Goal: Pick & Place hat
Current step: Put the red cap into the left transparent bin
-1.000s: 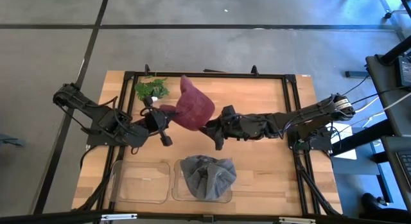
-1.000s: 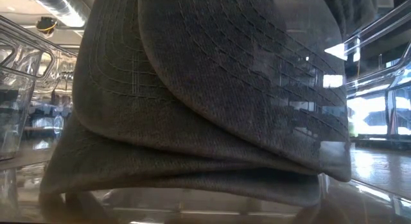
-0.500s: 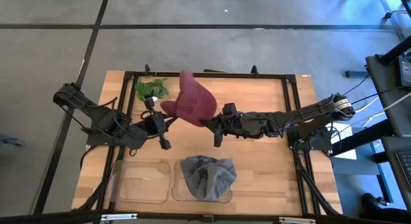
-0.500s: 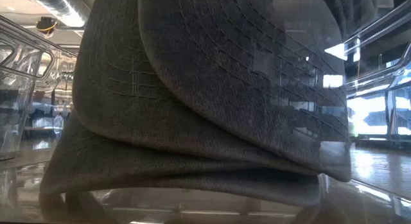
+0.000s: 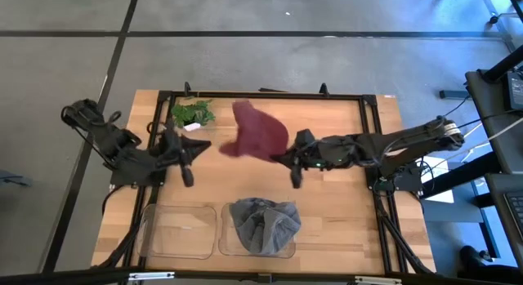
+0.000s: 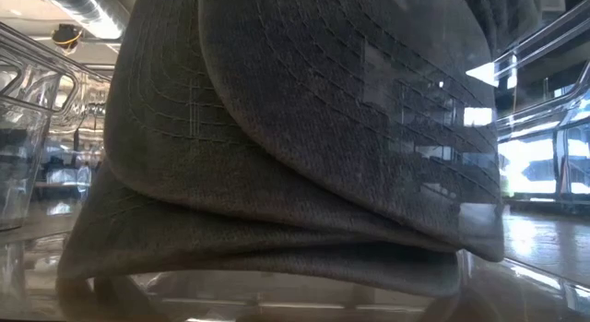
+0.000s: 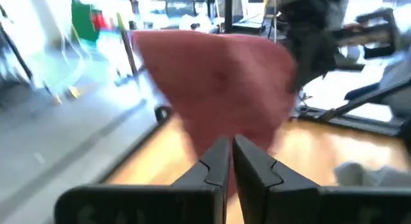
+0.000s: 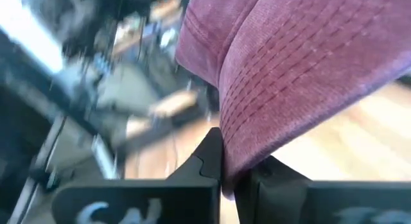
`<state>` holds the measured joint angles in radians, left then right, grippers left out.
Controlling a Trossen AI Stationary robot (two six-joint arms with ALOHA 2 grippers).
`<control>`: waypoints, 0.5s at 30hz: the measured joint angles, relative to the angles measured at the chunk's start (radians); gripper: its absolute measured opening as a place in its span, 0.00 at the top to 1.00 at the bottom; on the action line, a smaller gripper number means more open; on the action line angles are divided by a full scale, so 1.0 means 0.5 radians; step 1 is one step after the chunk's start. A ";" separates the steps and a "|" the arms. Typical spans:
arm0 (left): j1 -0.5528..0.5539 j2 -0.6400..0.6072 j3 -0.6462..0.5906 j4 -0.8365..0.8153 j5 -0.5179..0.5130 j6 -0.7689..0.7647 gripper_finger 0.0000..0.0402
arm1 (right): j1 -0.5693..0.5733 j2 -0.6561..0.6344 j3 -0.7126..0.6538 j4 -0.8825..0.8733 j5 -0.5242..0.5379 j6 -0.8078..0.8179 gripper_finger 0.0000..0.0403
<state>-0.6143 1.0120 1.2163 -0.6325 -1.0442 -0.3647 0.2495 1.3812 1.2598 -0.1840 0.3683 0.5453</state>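
Released by the left pincer (image 5: pixel 185 158), now seemingly closed, the maroon hat (image 5: pixel 260 136) hangs from the right pincer (image 5: pixel 292 161)

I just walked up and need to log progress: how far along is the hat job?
Done: more than one grey hat already sits in the right clear bin. In hand: the right gripper holds the maroon hat by its brim, lifted over the table's middle; the left gripper is off it, fingers shut. Left: place the maroon hat; the left clear bin looks empty.
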 joint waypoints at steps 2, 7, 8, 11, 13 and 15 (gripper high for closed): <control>0.001 -0.081 -0.052 -0.072 0.048 -0.232 0.96 | 0.003 -0.067 0.001 -0.247 -0.142 0.088 0.96; 0.023 -0.190 -0.202 -0.093 0.172 -0.669 0.97 | -0.005 -0.181 0.000 -0.694 -0.336 0.269 0.96; 0.048 -0.190 -0.239 -0.092 0.200 -0.740 0.97 | -0.006 -0.186 0.000 -0.686 -0.382 0.269 0.96; 0.138 -0.166 -0.375 -0.017 0.262 -0.871 0.97 | -0.019 -0.186 0.004 -0.615 -0.544 0.242 0.96; 0.195 -0.142 -0.456 0.115 0.339 -0.899 0.96 | -0.025 -0.176 0.007 -0.494 -0.636 0.172 0.96; 0.254 -0.129 -0.523 0.300 0.490 -0.867 0.96 | -0.027 -0.173 0.008 -0.393 -0.650 0.103 0.96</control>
<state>-0.4871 0.9473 0.9546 -0.4825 -0.7994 -0.7982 0.2361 1.2945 1.2636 -0.3807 0.0434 0.5969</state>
